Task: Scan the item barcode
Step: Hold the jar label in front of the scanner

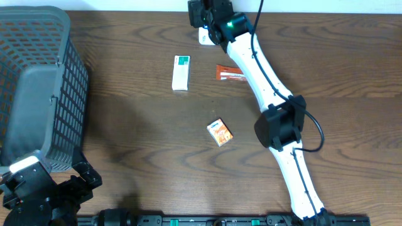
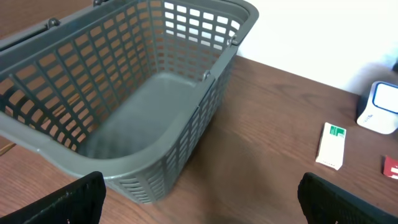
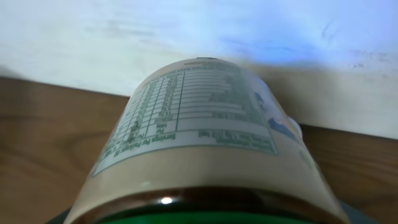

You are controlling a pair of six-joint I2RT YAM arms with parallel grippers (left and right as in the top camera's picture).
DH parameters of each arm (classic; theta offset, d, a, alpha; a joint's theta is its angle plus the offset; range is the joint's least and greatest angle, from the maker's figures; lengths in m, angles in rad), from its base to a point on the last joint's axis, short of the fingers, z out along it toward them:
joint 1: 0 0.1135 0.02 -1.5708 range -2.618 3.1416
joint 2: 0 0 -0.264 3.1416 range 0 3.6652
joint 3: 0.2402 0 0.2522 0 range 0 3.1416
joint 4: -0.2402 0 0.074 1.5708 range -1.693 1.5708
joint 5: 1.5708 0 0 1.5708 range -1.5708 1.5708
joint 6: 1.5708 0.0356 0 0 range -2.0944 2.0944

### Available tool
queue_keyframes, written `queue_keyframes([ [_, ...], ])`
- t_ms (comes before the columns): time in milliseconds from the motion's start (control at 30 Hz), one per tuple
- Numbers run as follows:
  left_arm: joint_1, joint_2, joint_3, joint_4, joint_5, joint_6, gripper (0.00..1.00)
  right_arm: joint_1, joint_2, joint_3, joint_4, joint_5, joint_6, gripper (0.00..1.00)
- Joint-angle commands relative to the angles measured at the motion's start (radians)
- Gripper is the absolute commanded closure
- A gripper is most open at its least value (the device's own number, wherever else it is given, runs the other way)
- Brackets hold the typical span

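Soft even light, blurry bottle [image 3: 199, 124] close-up

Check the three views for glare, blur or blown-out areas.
Overhead: evenly lit and sharp, with a soft shadow beside the grey plastic mesh basket. Left wrist: the white wall is blown out at top right, behind the white boxy scanner. Right wrist: the cream-labelled bottle fills the frame, its print soft, with one glare spot on its dark lower rim.

Grey basket [image 1: 74, 88] at left on wooden table [image 1: 138, 157]; mid-table a white-green box [image 1: 181, 72], red packet [image 1: 230, 73] (perhaps a sachet), orange carton [image 1: 220, 132].
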Motion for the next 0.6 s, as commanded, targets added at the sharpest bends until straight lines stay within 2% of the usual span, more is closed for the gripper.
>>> queue_keyframes([
  [0,0.003,0.002,-0.006,-0.001,0.006,-0.008,0.00,-0.010,0.042,0.019,0.050,0.050,-0.021,0.58],
  [200,0.003,0.002,-0.006,-0.001,0.006,-0.008,0.00,-0.010,0.105,0.019,0.140,0.157,-0.053,0.56],
  [567,0.003,0.002,-0.006,-0.001,0.006,-0.008,0.00,-0.012,0.121,0.019,0.198,0.216,-0.105,0.57],
])
